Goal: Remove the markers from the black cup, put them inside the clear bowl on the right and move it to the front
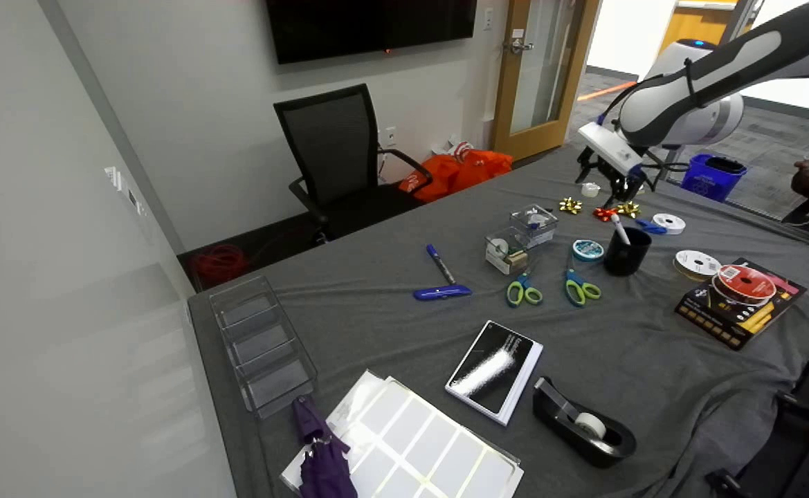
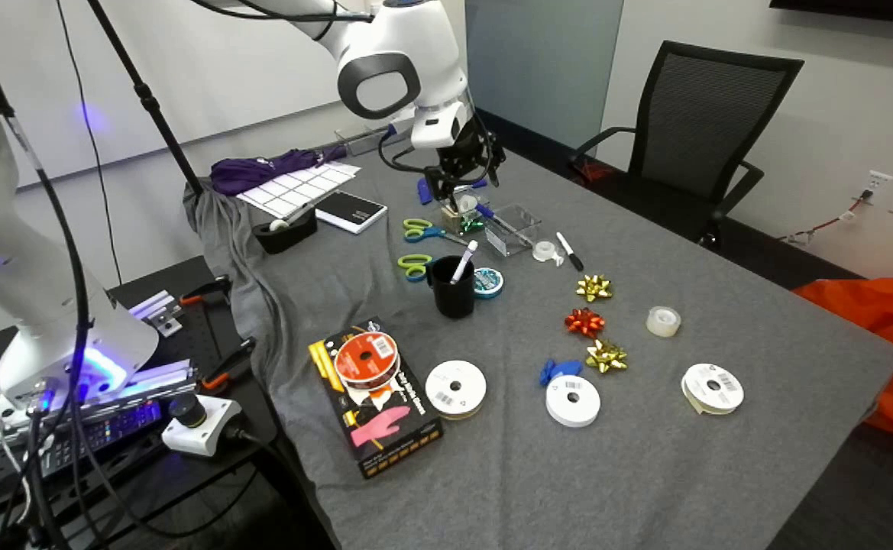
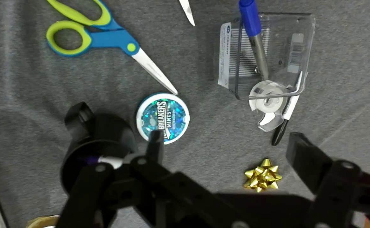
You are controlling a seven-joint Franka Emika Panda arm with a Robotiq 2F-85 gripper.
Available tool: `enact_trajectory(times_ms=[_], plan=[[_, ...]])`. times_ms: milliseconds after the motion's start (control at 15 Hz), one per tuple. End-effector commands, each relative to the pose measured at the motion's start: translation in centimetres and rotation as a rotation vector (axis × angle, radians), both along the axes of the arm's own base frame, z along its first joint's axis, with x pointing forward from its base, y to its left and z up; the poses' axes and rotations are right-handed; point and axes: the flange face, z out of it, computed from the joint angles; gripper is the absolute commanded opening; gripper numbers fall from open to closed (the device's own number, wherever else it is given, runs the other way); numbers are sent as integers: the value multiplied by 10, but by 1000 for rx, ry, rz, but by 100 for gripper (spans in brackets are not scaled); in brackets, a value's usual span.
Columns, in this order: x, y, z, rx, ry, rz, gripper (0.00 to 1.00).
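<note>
The black cup (image 2: 452, 294) stands upright on the grey cloth. A single white marker (image 2: 462, 263) is visible leaning out of it. Behind the cup in that view, a clear rectangular bowl (image 2: 526, 221) holds a silver marker with a blue cap (image 3: 250, 17), its cap rising over the rim. A white marker with a black end (image 3: 291, 107) lies on the cloth by a tape roll. My gripper (image 3: 226, 137) hangs above the table with its fingers wide apart and nothing between them. In the wrist view, the gripper's left side covers part of the cup.
A mint tin (image 3: 163, 118) lies beside the cup, close to two scissors (image 3: 86, 36). Another clear container (image 1: 506, 252) holds tape and small items. Bows (image 2: 585, 322), ribbon spools (image 2: 573, 401) and a glove box (image 2: 385, 428) surround the cup. A tape dispenser (image 1: 580, 425) sits farther off.
</note>
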Motion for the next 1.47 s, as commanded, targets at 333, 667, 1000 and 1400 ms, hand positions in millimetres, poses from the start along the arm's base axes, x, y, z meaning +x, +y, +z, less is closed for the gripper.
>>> enact_trajectory(times_ms=[333, 667, 1000, 1400], plan=[[-33, -16, 9, 28, 65, -31, 100], [-33, -22, 1, 74, 76, -83, 100], [-40, -52, -18, 181, 97, -280, 100], [-53, -77, -26, 332, 121, -581, 100]])
